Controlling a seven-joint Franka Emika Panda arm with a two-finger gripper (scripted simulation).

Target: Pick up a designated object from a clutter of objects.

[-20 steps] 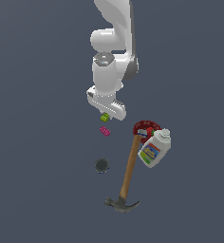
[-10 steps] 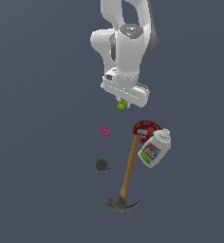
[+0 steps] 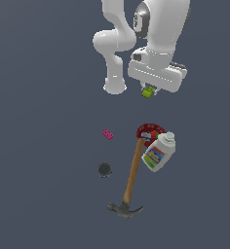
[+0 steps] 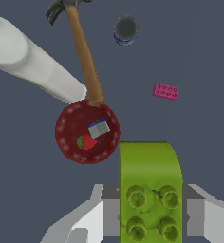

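The lime-green studded brick point(image 3: 147, 92) hangs high above the floor, held under the white hand, with my gripper point(image 3: 148, 91) shut on it. In the wrist view the brick point(image 4: 150, 190) fills the foreground, its studs facing the camera, clamped between the grey fingers point(image 4: 195, 216) on either side. Below lies the clutter: a pink brick point(image 3: 107, 134), a wooden-handled claw hammer point(image 3: 130, 179), a white labelled bottle point(image 3: 159, 152), a red round item point(image 3: 149, 130) and a small dark can point(image 3: 105, 169).
The hammer's handle end rests on the red round item point(image 4: 87, 131), and the bottle point(image 4: 23, 59) lies beside it. The pink brick point(image 4: 165, 91) and dark can point(image 4: 126, 29) sit apart on the dark floor.
The arm has risen and swung toward the exterior view's right, carrying the green brick up and away from the clutter. The objects on the floor have not moved.
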